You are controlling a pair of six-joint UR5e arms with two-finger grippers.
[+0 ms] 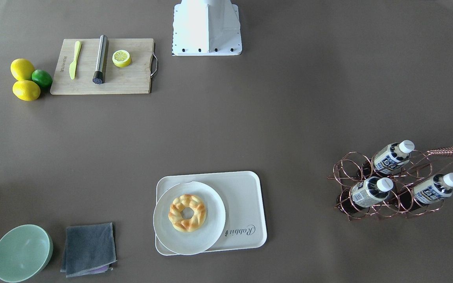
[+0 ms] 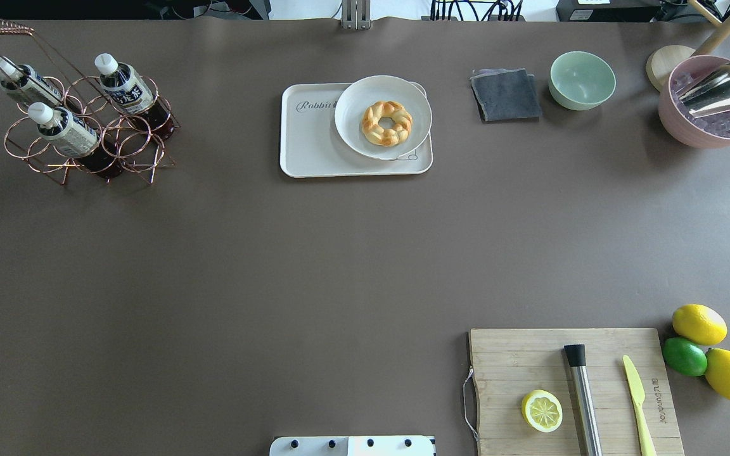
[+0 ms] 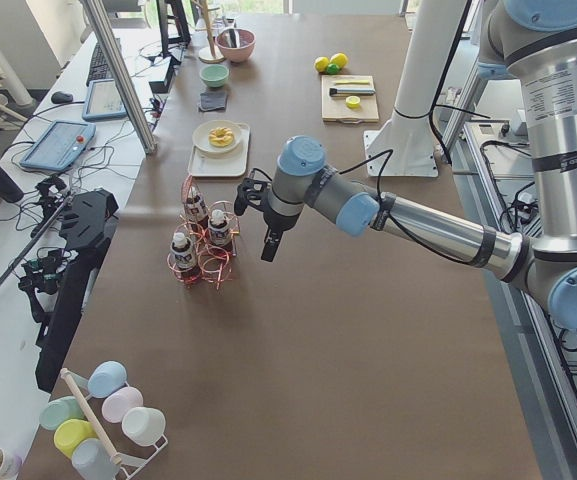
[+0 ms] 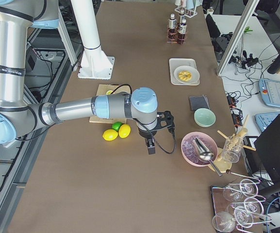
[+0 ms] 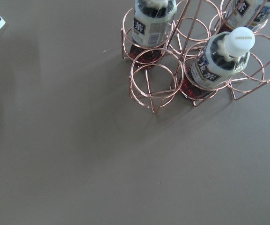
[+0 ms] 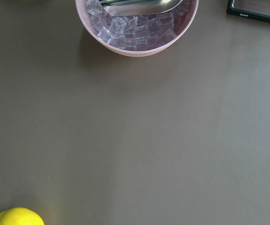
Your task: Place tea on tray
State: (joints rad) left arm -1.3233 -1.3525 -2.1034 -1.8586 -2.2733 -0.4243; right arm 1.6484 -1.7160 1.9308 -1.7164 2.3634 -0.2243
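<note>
Opposite overhead and front views over the tray [image 2: 314,149]; lengthwise end views; close wrist cameras

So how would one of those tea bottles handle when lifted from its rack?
The tea bottle looks full, so probably heavy for its size. Its smooth round body may slip, or roll if laid down. It stands in the wire rack, so might snag rings.

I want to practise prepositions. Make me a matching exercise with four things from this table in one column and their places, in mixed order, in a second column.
1. tea bottles
2. braided pastry ring
3. lemon half
4. metal scoop

A. on the wooden cutting board
B. in the pink bowl of ice
C. in the copper wire rack
D. on the round white plate

Pairs: 1-C, 2-D, 3-A, 4-B.
</note>
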